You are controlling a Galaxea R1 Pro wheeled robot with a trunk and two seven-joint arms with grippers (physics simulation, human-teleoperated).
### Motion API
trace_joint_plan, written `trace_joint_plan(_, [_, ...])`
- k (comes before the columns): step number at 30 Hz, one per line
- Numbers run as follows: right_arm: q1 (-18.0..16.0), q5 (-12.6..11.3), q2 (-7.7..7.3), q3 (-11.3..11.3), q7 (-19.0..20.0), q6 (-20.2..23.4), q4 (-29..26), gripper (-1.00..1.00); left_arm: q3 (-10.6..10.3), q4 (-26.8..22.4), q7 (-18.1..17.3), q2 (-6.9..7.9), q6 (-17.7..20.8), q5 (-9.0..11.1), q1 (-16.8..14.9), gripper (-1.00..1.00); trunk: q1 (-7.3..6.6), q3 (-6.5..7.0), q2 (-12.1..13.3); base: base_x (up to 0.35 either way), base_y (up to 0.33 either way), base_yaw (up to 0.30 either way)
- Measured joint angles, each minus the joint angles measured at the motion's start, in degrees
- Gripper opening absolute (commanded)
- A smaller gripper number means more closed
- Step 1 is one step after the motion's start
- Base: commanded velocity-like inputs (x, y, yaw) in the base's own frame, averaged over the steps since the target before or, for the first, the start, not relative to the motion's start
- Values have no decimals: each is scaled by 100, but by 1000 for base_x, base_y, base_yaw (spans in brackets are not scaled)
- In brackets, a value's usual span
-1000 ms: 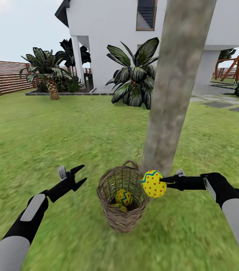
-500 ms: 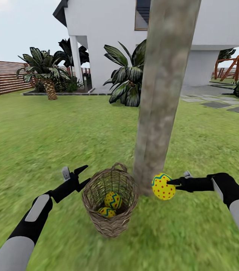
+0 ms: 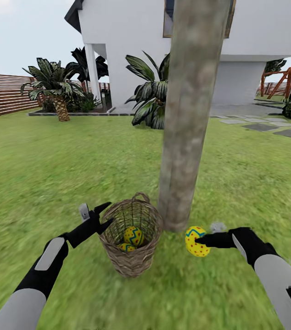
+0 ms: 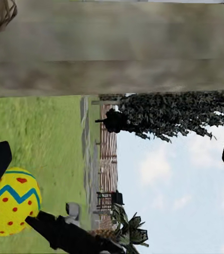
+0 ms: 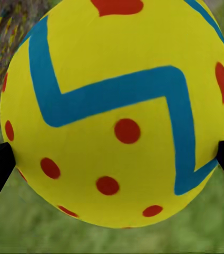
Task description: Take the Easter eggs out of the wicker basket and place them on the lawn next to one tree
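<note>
The left gripper (image 3: 103, 215) hangs with its two fingers spread apart and holding nothing, just left of the wicker basket (image 3: 131, 250) and close to its rim. The basket stands upright on the lawn (image 3: 72, 156), just left of the tree (image 3: 189, 114) and close to the foot of its trunk. Two Easter eggs (image 3: 132, 235) lie inside it, one partly over the other. Right of the tree, the right gripper (image 3: 202, 239) is clamped on a third egg (image 3: 196, 241), one fingertip at each side of it in the right wrist view.

Compared with a second ago, the held egg has gone from beside the basket's rim to the right of the trunk and has dropped lower, close to the grass near the trunk's foot. The whole view has also shifted, so the robot itself has moved. The basket and its two eggs look unchanged. This likely means the first egg is about to be set down by the tree, with two more to fetch.

No brand, label or writing is readable; the eggs carry only red dots and a blue zigzag band.
</note>
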Motion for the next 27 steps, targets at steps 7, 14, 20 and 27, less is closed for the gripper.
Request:
trace_joint_plan(7, [84,127,366,-4,-1205,-1272,626,-100,-2,187,2,-192,-1,-2,3,100,-1,0,-1,-72,-140,56])
trace_joint_plan(14, [139,155,505,-3,-1756,-1315,648,-100,-1,284,0,-231,-1,12,3,100,-2,0,-1,-1,-24,286])
trace_joint_plan(20, [167,151,510,-3,-1906,-1681,693,-100,-12,282,-4,-242,-8,5,2,100,-2,1,-1,5,-267,227])
trace_joint_plan(27, [175,151,522,-3,-2163,-1755,747,-100,-457,244,-10,-332,-4,6,1,100,-2,0,-1,29,-83,8])
